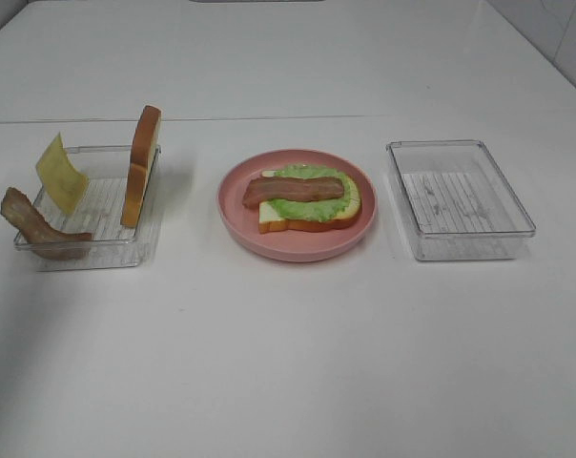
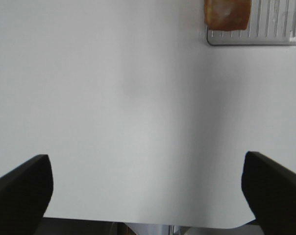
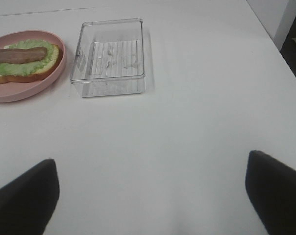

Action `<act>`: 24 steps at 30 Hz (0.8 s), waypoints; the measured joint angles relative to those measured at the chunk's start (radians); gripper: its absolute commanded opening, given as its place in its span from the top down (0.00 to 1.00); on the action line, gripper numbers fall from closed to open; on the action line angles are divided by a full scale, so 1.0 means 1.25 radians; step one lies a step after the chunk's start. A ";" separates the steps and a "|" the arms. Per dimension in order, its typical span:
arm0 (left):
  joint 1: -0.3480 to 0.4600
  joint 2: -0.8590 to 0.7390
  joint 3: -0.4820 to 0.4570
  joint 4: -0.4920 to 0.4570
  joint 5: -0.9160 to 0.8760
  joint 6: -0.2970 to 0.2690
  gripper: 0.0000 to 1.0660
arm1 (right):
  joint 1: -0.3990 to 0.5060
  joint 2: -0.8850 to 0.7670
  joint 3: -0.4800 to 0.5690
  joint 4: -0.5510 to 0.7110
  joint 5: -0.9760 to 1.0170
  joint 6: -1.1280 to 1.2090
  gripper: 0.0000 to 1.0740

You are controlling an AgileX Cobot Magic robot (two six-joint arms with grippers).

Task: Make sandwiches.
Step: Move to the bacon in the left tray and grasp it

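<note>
The table (image 1: 288, 363) is carrying the left tray (image 1: 107, 256), the pink plate (image 1: 238, 221) and the right tray (image 1: 460, 253); the half-built sandwich (image 1: 315, 208) is lying on the plate, its bacon strip (image 1: 293, 190) uppermost; the left gripper (image 2: 148, 186) and right gripper (image 3: 150, 191) are hovering, jaws spread wide, gripping nothing; the cheese square (image 1: 61, 174) is leaning against the left tray's wall, so I am judging an edge-on pinch best, laying it flat over the bacon.

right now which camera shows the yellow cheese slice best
The exterior high view: the cheese slice is fully visible, leaning in the left tray. The left wrist view catches a tray corner but no cheese; the right wrist view misses it entirely.
</note>
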 measured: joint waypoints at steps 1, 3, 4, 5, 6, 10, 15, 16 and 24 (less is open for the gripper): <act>0.000 0.057 -0.031 -0.013 0.000 -0.009 0.04 | 0.000 0.000 0.000 0.000 0.000 0.000 0.11; -0.003 0.082 -0.044 -0.020 -0.001 -0.015 0.04 | 0.000 0.000 0.000 0.000 0.000 0.000 0.11; -0.014 0.124 -0.057 -0.022 -0.001 -0.028 0.04 | 0.000 0.000 0.000 0.000 0.000 0.000 0.11; -0.014 0.124 -0.057 -0.022 -0.001 -0.028 0.04 | 0.000 0.000 0.000 0.000 0.000 0.000 0.11; -0.029 0.162 -0.060 -0.027 -0.008 -0.045 0.04 | 0.000 0.000 0.000 0.000 0.000 0.000 0.11; -0.055 0.237 -0.060 -0.044 -0.073 -0.082 0.04 | 0.000 0.000 0.000 0.000 0.000 0.000 0.11; -0.058 0.302 -0.060 -0.030 -0.150 -0.102 0.04 | 0.000 0.000 0.000 0.000 0.000 0.000 0.11; -0.058 0.302 -0.060 -0.030 -0.150 -0.102 0.04 | 0.000 0.000 0.000 0.000 0.000 0.000 0.11; -0.058 0.344 -0.062 -0.024 -0.258 -0.106 0.04 | 0.000 0.000 0.000 0.000 0.000 0.000 0.11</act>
